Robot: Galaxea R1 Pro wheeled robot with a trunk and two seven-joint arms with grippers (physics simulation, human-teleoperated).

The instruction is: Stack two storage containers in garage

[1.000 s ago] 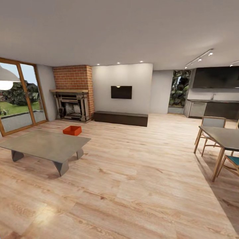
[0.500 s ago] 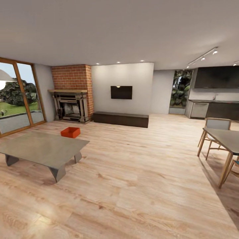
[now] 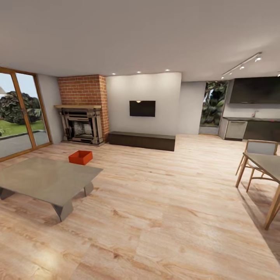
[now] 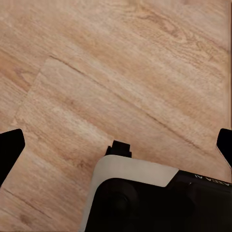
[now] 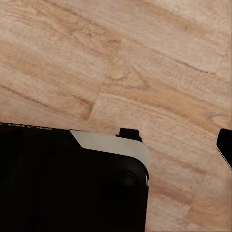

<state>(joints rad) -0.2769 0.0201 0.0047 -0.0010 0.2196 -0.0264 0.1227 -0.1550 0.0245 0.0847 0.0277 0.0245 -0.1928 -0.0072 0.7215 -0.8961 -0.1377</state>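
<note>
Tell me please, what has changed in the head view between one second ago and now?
The whole picture has spread outward, so the camera has turned or moved, not the things. The glass doors and pendant lamp are leaving at the left, and the dining table at the right. The red-orange storage container lies as before on the wood floor behind the low table. Nothing was taken or let go.

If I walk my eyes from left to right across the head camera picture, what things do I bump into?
Glass doors → low grey table → red-orange box → brick fireplace → black TV → dark kitchen cabinets → dining table with a chair.
</note>
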